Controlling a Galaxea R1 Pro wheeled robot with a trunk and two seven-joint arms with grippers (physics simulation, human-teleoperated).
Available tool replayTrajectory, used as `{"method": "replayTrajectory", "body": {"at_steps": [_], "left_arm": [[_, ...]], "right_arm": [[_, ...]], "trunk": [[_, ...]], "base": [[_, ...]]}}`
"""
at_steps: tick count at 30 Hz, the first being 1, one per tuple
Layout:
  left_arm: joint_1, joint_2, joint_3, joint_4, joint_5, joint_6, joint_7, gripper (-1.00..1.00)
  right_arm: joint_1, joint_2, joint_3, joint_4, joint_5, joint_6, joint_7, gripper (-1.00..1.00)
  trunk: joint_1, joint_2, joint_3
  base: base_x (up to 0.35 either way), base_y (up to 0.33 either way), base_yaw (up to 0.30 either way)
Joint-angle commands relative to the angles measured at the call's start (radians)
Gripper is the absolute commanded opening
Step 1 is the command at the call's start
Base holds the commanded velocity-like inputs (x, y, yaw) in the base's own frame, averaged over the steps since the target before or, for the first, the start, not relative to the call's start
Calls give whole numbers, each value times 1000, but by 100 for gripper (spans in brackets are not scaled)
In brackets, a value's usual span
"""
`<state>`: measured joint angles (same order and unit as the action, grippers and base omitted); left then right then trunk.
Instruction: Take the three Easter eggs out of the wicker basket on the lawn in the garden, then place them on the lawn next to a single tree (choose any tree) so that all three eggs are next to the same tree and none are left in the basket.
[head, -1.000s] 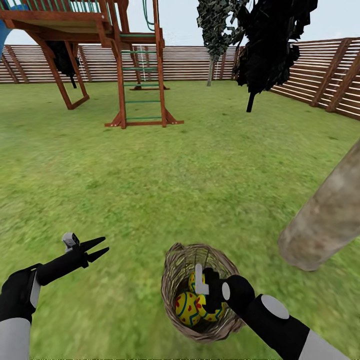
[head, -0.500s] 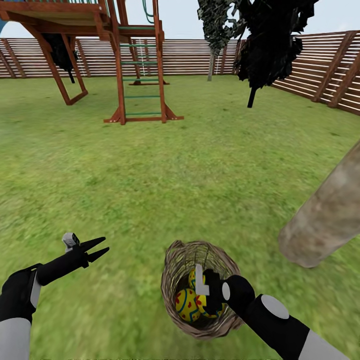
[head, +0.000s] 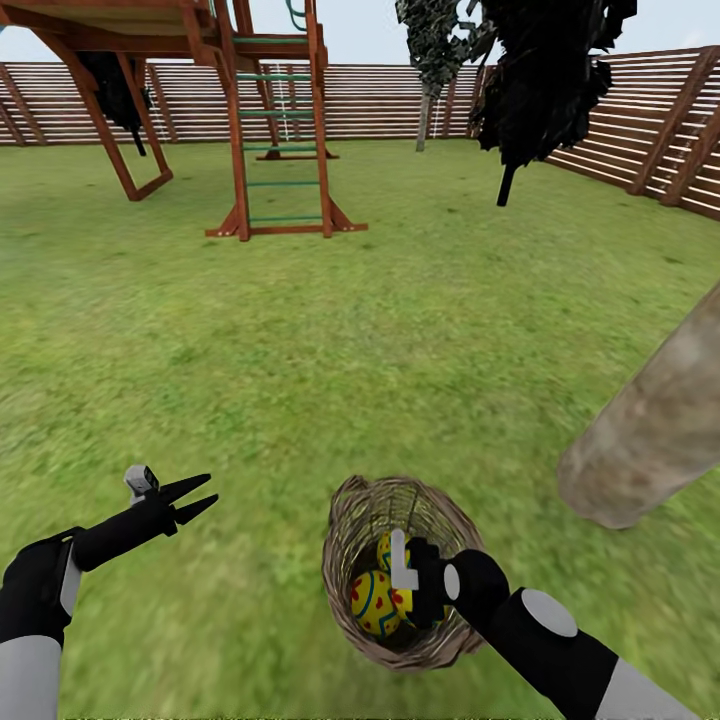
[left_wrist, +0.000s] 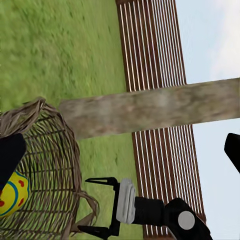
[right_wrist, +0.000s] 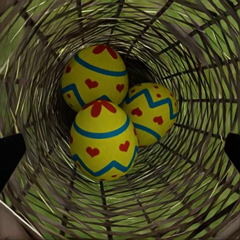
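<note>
The brown wicker basket (head: 440, 525) stands on the lawn (head: 300, 340) just in front of me. Three yellow eggs lie in its bottom: one with a red flower on top (right_wrist: 102, 137), one behind it (right_wrist: 97, 75), and one beside them (right_wrist: 150, 112). My right gripper (head: 405, 578) hangs open over the basket's mouth and points down into it. Its dark fingertips (right_wrist: 10, 157) stand wide at either side, above the eggs and touching none. My left gripper (head: 192, 497) is open and empty over the grass to the basket's left. The pale tree trunk (head: 650, 430) rises close to the right.
A wooden play set (head: 280, 130) with a ladder stands far ahead on the left. Dark conifers (head: 545, 90) grow at the back right. A brown slatted fence (head: 640, 120) closes the yard. Open grass lies between the basket and the trunk.
The whole picture has slid up a little, so the camera has moved. The basket sits slightly higher in view under my right gripper. Both grippers stay open as before.
</note>
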<state>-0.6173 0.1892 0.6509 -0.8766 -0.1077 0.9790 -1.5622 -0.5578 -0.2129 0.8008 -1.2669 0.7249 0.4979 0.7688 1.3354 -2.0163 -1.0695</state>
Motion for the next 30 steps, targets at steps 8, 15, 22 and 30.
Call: {"method": "replayTrajectory", "body": {"at_steps": [8, 15, 22, 30], "left_arm": [[-1, 0, 3, -1, -10, 10, -9, 100], [-1, 0, 3, -1, -10, 10, -9, 100], [-1, 0, 3, -1, -10, 10, -9, 100], [-1, 0, 3, -1, -10, 10, -9, 100]], "right_arm": [[-5, 0, 3, 0, 10, 5, 6, 100], [-7, 1, 3, 1, 10, 5, 5, 100], [-22, 13, 3, 22, 11, 7, 6, 100], [-33, 13, 3, 56, 8, 5, 5, 100]], "trunk": [[0, 0, -13], [0, 0, -24], [0, 0, -36], [0, 0, -40]], "base": [[0, 0, 0], [0, 0, 0], [0, 0, 0], [0, 0, 4]]}}
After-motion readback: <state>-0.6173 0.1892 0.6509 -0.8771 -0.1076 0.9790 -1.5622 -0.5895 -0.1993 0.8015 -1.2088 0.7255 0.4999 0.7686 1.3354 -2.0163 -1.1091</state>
